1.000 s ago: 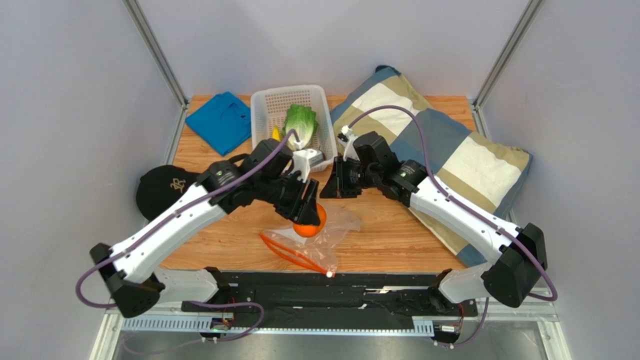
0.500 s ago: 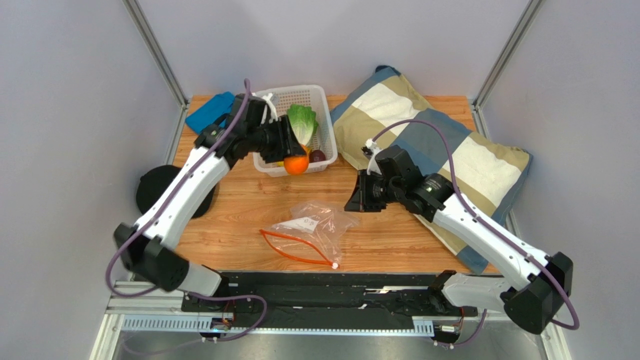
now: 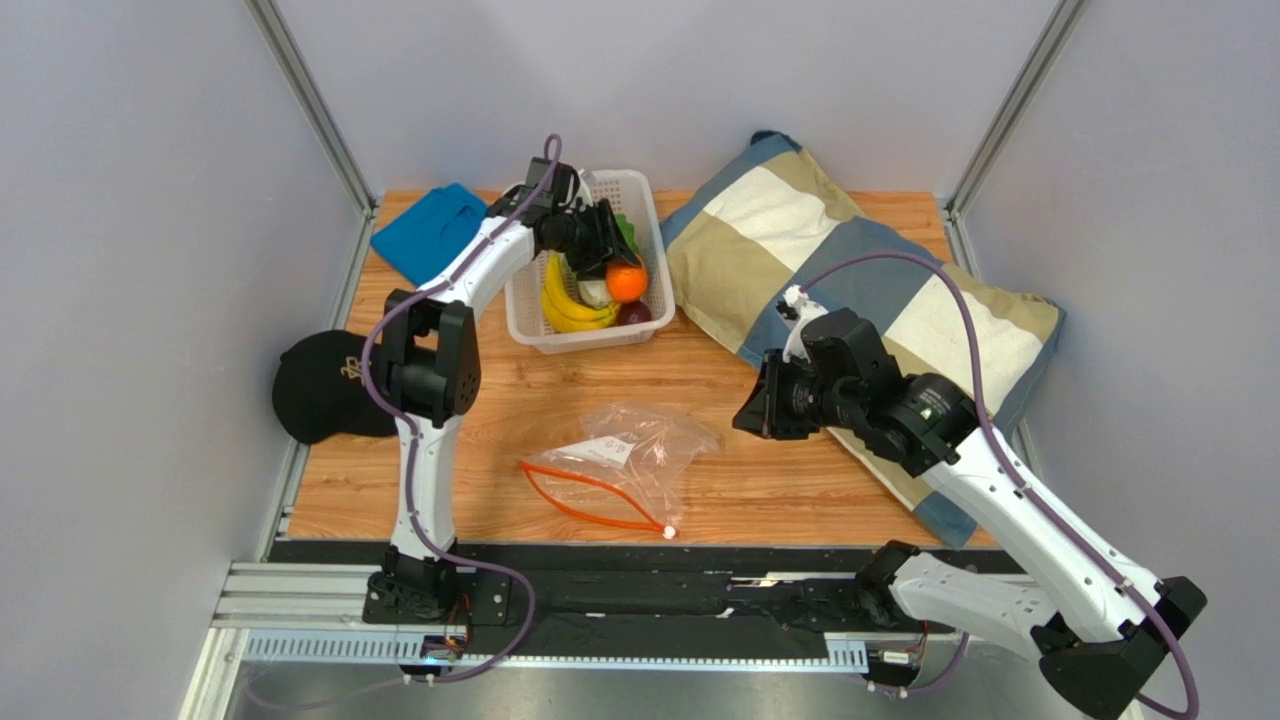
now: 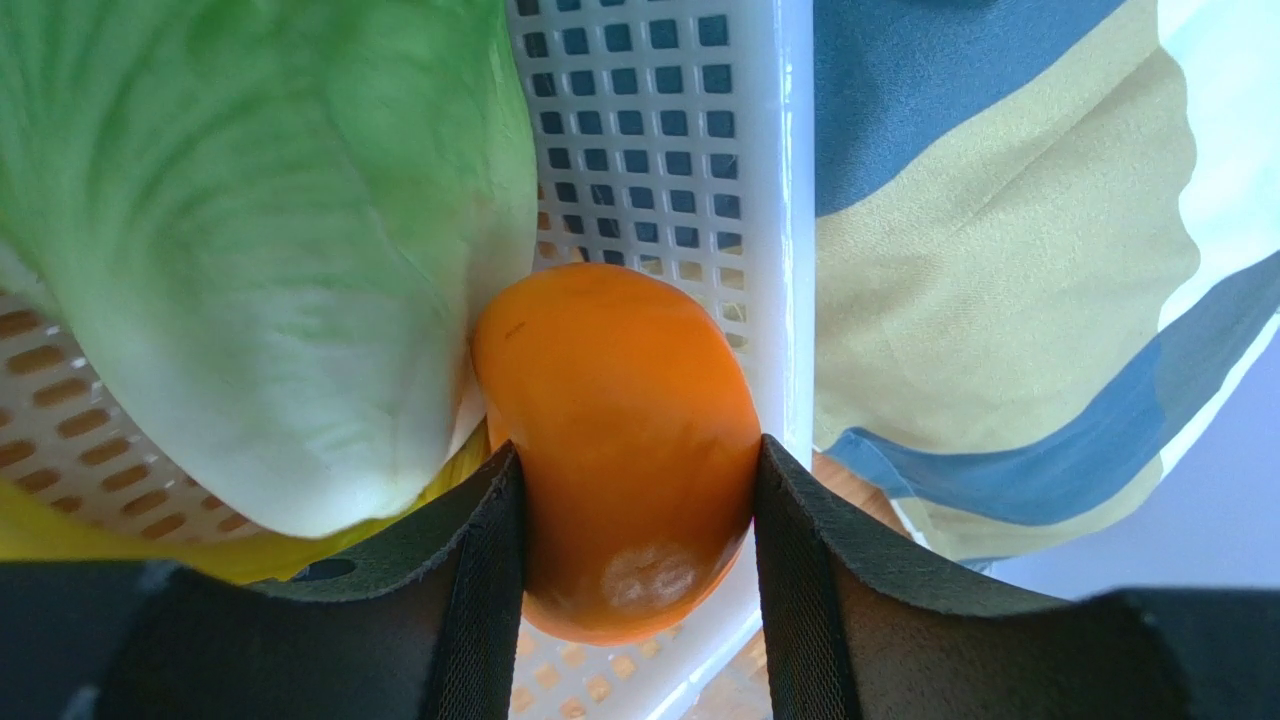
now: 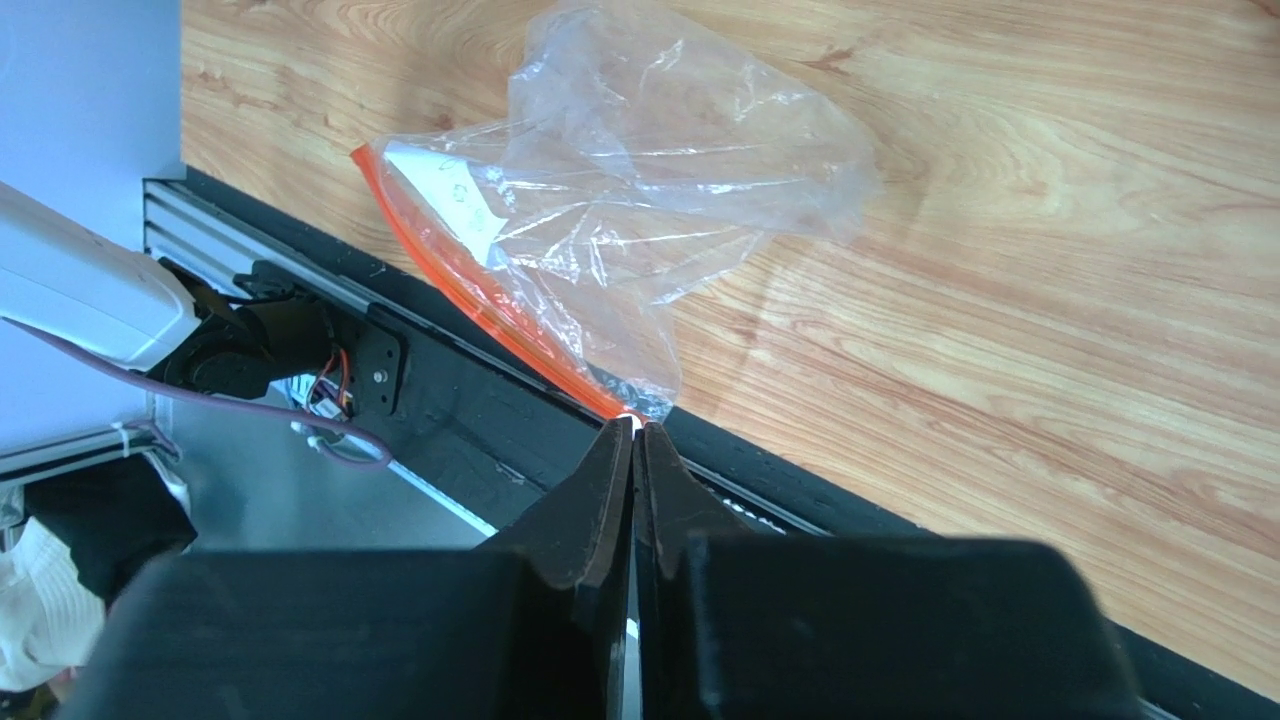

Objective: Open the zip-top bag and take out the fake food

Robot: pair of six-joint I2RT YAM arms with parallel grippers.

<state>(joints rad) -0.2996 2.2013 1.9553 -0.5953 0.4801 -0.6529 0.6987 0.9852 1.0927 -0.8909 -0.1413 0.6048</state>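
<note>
The clear zip-top bag [image 3: 624, 453] lies flat on the wooden table near the front edge, its orange-red zip strip open; it also shows in the right wrist view [image 5: 631, 225]. My left gripper [image 3: 613, 270] is shut on the round orange [image 4: 624, 435] and holds it over the white basket [image 3: 529, 308], by its right wall [image 4: 781, 225]. The lettuce head [image 4: 256, 240] lies beside the orange. The yellow banana bunch [image 3: 568, 297] lies in the basket. The purple fruit lies near the orange. My right gripper [image 3: 747, 417] is shut and empty above the table, right of the bag.
A plaid pillow [image 3: 879, 285] lies at the right, against the basket. A blue cloth [image 3: 428, 228] lies at the back left. A black cap [image 3: 323, 387] lies at the left edge. A black rail [image 3: 646, 578] runs along the front.
My left gripper carried the orange from the bag back into the basket. My right arm drew back to the right, away from the bag.
</note>
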